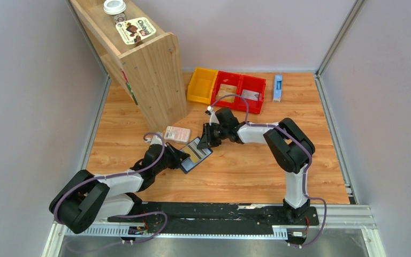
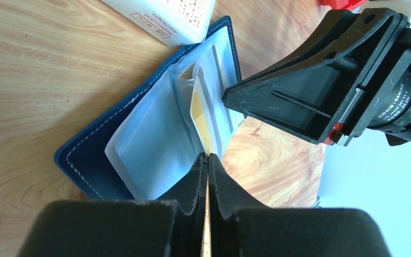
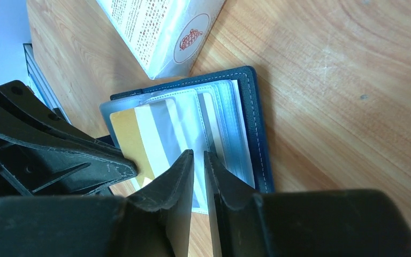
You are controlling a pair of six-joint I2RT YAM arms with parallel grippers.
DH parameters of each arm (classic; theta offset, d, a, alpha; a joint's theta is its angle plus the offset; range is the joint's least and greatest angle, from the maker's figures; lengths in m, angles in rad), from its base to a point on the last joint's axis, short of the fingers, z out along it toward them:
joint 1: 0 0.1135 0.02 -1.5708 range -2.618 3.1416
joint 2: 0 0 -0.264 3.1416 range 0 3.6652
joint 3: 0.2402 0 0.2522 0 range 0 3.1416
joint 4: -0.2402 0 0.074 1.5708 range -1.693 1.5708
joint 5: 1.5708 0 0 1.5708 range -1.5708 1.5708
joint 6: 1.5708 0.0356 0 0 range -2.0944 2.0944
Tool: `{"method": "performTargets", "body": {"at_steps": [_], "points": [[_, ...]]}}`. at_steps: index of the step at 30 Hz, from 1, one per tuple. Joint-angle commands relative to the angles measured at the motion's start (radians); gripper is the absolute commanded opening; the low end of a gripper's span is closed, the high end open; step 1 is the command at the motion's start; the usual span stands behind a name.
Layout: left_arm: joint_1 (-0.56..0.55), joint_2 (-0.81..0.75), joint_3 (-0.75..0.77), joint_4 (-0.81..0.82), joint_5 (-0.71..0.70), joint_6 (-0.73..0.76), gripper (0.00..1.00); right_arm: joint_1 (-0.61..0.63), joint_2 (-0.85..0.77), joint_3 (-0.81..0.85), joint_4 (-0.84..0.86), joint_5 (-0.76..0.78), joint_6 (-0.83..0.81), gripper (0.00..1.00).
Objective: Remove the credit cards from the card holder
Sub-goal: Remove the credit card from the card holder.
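The navy card holder [image 1: 202, 146] lies open on the wooden table, its clear sleeves fanned [image 2: 155, 134] inside the navy cover [image 3: 257, 134]. A tan-yellow credit card [image 2: 199, 110] with white and grey stripes [image 3: 131, 134] sits in the front sleeve. My left gripper [image 2: 207, 156] comes in from the wallet's left side [image 1: 182, 159] and is shut on that card's near edge. My right gripper [image 3: 199, 153] comes in from the right [image 1: 207, 143]. Its jaws stand a narrow slit apart over the sleeves' lower edge, with the sleeves seemingly pinched between them.
A pink-and-white packet [image 1: 177, 134] lies right behind the wallet, touching its far corner [image 3: 160, 32]. A wooden shelf unit [image 1: 150, 69] stands at the back left. A yellow bin [image 1: 202, 84], red bins [image 1: 241, 90] and a slim blue-and-white box [image 1: 278, 87] line the back.
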Motion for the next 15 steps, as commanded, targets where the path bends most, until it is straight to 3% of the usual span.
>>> {"method": "performTargets", "body": {"at_steps": [1,6,12,15], "points": [[0.001,-0.07,-0.019,-0.019,-0.03,0.012,0.04,-0.009,0.085,-0.026,-0.119,0.114,-0.025,0.22],[0.004,-0.079,-0.037,-0.073,-0.041,-0.012,0.06,-0.011,0.088,-0.024,-0.118,0.11,-0.023,0.22],[0.008,-0.021,-0.036,-0.061,-0.041,-0.027,0.38,-0.011,0.086,-0.03,-0.107,0.095,-0.019,0.22],[0.01,0.024,-0.045,-0.025,-0.041,-0.047,0.46,-0.009,0.08,-0.033,-0.102,0.094,-0.019,0.22]]}}
